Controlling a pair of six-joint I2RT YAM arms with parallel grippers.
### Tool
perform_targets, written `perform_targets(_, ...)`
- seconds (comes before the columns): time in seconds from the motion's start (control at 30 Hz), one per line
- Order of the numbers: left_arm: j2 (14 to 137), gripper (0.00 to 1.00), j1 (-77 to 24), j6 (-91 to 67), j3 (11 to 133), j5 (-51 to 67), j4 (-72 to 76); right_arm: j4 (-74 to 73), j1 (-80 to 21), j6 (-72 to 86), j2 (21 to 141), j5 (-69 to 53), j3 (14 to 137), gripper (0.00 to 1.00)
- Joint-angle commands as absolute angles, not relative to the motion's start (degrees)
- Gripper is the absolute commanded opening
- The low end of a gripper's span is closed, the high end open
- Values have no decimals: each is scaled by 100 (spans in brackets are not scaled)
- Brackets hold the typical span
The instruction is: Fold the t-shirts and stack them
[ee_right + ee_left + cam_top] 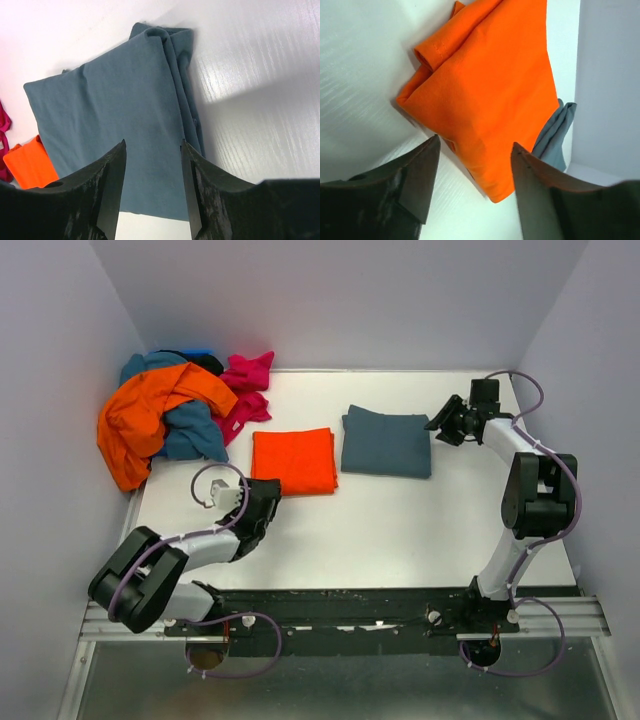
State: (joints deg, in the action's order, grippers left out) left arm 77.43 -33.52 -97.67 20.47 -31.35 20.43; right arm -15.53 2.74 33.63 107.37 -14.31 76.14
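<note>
The white surface (pixel 400 530) carries two folded t-shirts side by side, near each other but apart. The bright orange-red folded cloth t-shirt (pixel 293 461) lies flat left of centre. The slate blue-grey folded cloth t-shirt (pixel 386 443) lies flat to its right.

A loose heap of unfolded t-shirts occupies the far left corner. It has an orange one (pixel 150 415) on top, a teal-blue one (pixel 195 430) beneath it, and a magenta pink one (pixel 245 390) on the heap's right side.

The left arm (pixel 200 545) reaches to the near left corner of the orange-red t-shirt. The left jaws stand apart, released, grasping nothing.

The right arm (pixel 535 490) reaches to the right edge of the blue-grey t-shirt. The right jaws stand apart over it, released, grasping nothing.
</note>
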Motion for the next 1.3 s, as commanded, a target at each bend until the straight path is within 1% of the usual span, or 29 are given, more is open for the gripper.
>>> perform_targets(0.0, 7217, 73, -3384, -8967, 2442, -3577, 1084, -1617, 308, 3366, 10696, -1292, 7646, 57)
perform_targets(0.07, 7067, 77, -3384, -8055, 2933, -3612, 688, -1626, 308, 3323, 10722, -1257, 7681, 57)
perform_targets(0.1, 7075, 80, -3384, -7529, 3197, -3595, 477, -1635, 308, 3296, 10731, -1248, 7699, 58)
perform_targets(0.13, 7119, 81, -3375, -6871, 3556, -3595, 248, -1643, 308, 3278, 10758, -1222, 7725, 61)
perform_targets(0.2, 7346, 89, -3384, -5955, 4216, -3577, -191, -1661, 308, 3208, 10801, -1213, 7769, 64)
perform_targets(0.23, 7513, 90, -3375, -5541, 4515, -3438, -246, -1696, 308, 3191, 10828, -1178, 7787, 64)
perform_targets(0.3, 7838, 97, -3375, -5039, 5034, -3253, -431, -1705, 308, 3155, 10915, -1187, 7857, 64)
perform_targets(0.37, 8181, 99, -3358, -4590, 5386, -2718, -150, -1714, 308, 3112, 11030, -1186, 7953, 61)
perform_targets(0.57, 9718, 99, -3086, -4289, 6826, -1163, -26, -1854, 308, 3103, 11443, -1239, 8296, 57)
perform_targets(0.67, 10492, 99, -3050, -4158, 7574, -687, -140, -1854, 316, 3103, 11514, -1274, 8332, 57)
perform_targets(0.73, 10940, 99, -3059, -4105, 7944, -467, -115, -1846, 308, 3111, 11531, -1266, 8332, 57)
perform_targets(0.93, 11776, 99, -2936, -4034, 8682, 341, 281, -1828, 308, 3111, 11680, -1222, 8420, 57)
perform_targets(1.03, 12172, 98, -2883, -4052, 9131, 518, 115, -1837, 308, 3146, 11821, -1248, 8516, 57)
perform_targets(1.23, 12874, 91, -2760, -4122, 9833, 905, 9, -1828, 308, 3208, 11997, -1319, 8718, 56)
perform_targets(1.27, 12998, 89, -2751, -4131, 10009, 905, -235, -1837, 308, 3208, 12014, -1310, 8745, 56)
